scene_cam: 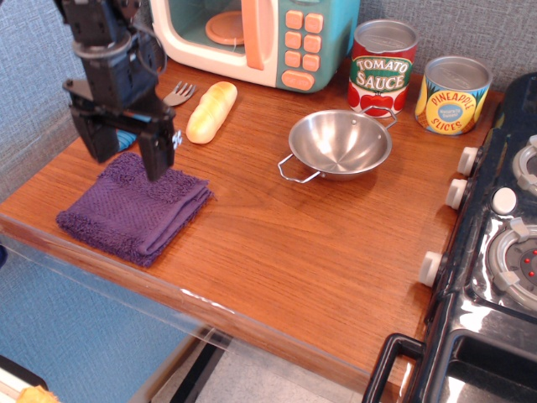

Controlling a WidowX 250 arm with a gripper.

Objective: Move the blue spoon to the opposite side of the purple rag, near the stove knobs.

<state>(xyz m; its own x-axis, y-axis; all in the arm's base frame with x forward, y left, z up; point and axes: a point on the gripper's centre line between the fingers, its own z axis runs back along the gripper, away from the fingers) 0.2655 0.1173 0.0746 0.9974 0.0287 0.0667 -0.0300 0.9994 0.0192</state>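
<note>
The blue spoon (127, 138) lies at the far left of the wooden counter, behind the purple rag (134, 206). Only a sliver of its blue handle shows between the fingers, and its silver pronged head (179, 93) sticks out toward the microwave. My black gripper (127, 154) hangs open over the handle, one finger (156, 156) above the rag's back edge, the other (99, 143) to the left. The stove knobs (457, 192) line the black stove's edge at the far right.
A yellow bread roll (211, 111) lies right of the spoon head. A steel bowl (339, 144) sits mid-counter. A toy microwave (256, 38), a tomato sauce can (382, 67) and a pineapple can (454, 94) stand at the back.
</note>
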